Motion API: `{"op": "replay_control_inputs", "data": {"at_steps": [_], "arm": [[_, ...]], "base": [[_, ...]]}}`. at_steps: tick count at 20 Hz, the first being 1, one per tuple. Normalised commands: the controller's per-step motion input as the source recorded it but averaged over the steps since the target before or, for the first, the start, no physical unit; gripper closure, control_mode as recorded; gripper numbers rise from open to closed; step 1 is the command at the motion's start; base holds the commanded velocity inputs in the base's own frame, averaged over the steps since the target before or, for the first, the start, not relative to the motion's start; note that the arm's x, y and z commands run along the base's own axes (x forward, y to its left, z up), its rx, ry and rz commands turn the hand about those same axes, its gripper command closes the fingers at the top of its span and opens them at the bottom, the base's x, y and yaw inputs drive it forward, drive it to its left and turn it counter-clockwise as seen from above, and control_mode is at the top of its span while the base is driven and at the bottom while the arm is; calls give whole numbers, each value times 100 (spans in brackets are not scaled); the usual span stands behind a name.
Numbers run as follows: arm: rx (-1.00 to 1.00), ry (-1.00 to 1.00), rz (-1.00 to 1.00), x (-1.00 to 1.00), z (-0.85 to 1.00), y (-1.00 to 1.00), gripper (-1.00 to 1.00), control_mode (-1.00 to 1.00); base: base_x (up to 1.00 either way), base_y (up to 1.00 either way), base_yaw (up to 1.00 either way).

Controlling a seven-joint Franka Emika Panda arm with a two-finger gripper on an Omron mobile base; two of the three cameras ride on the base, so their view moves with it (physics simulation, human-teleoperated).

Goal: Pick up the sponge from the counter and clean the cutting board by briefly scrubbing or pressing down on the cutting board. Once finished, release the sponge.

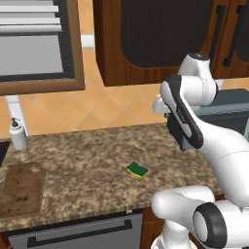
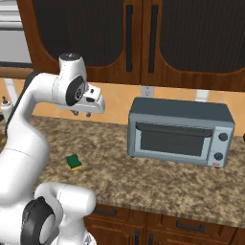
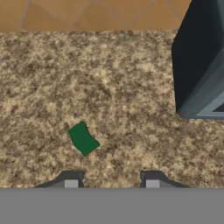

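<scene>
While the cutting board (image 1: 20,189) lies at the lower left of the left base view, on the near part of the counter (image 1: 87,160) below a soap dispenser (image 1: 18,133), the sponge (image 1: 137,169) sits alone on bare granite just right of that frame's centre, well apart from the board. In the hand view the sponge (image 3: 83,138) appears left of centre as a dark green patch, its long axis running from upper left to lower right, and it lies up and to the left of the gripper (image 3: 111,179), whose two fingertips rise at the bottom edge. The jaws stand parted with nothing between them. In the right base view the gripper (image 2: 81,114) hangs high over the counter, with the sponge (image 2: 73,162) below it toward the lower left and the toaster oven (image 2: 179,131) to the right. Judging from this, the coming move is a descent shifted toward the sponge, with the wrist turned so the fingers close across its short side.
</scene>
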Motion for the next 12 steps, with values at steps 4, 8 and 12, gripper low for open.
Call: {"op": "replay_control_inputs", "data": {"at_steps": [4,8,12], "arm": [[-2,-4,3,-37,-2,13,-100,-100],[0,-1,5,-51,-21,38,-100,-100],[-1,-2,9,-17,-42,58,-100,-100]], "base": [[0,0,0],[0,0,0],[0,0,0]]}}
